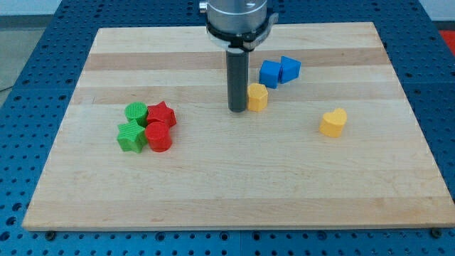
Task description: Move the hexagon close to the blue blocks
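The yellow hexagon block (257,96) sits on the wooden board just below and left of two blue blocks, one (269,73) touching the other (289,68), near the view's top centre. The hexagon lies a small gap from the nearer blue block. My tip (237,109) rests on the board right against the hexagon's left side. The dark rod rises from it to the arm's flange at the view's top.
A yellow heart block (333,122) lies to the right. A cluster at the left holds a green cylinder (136,112), a green star (131,136), a red star (161,113) and a red cylinder (158,136). The board's edge (234,226) borders a blue perforated table.
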